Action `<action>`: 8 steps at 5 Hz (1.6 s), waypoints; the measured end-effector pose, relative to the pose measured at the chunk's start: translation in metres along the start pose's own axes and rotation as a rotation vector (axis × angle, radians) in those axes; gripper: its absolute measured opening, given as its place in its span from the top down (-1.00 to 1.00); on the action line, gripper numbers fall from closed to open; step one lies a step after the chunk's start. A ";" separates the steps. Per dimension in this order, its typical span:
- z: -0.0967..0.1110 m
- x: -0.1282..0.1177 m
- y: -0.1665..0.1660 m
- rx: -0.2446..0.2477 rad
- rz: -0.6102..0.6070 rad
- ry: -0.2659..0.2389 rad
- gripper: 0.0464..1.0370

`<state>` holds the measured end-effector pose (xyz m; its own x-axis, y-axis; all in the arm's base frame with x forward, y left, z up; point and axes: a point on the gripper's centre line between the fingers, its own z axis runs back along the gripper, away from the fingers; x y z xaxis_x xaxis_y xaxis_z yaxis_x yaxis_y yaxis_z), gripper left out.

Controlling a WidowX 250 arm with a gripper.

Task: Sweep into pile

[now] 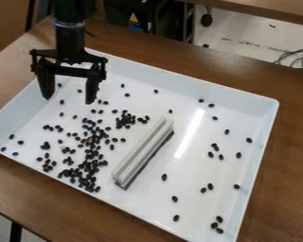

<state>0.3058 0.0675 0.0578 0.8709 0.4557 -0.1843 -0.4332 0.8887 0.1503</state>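
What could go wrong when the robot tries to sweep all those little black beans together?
The open gripper is off to one side of the pale bar, so it might grab it crookedly. A hard push could scatter the beans instead of piling them. Those near the tray's walls might get missed.

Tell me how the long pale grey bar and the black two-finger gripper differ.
The long pale grey bar lies in the white tray; the black two-finger gripper hangs over the tray. The bar is one straight length, while the gripper forks into two spread fingers. Neither touches the other.
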 end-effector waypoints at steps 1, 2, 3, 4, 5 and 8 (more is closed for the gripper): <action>-0.012 -0.003 -0.002 0.010 -0.006 0.040 -0.92; -0.012 -0.023 -0.018 0.006 -0.079 0.030 -0.92; 0.003 -0.046 -0.049 0.021 -0.177 -0.044 -0.92; 0.012 -0.073 -0.069 -0.003 -0.260 -0.078 -0.92; 0.002 -0.095 -0.092 -0.032 -0.356 -0.080 -0.92; -0.046 -0.088 -0.110 -0.008 -0.398 -0.037 -0.88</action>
<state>0.2658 -0.0679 0.0134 0.9787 0.0738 -0.1915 -0.0621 0.9959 0.0663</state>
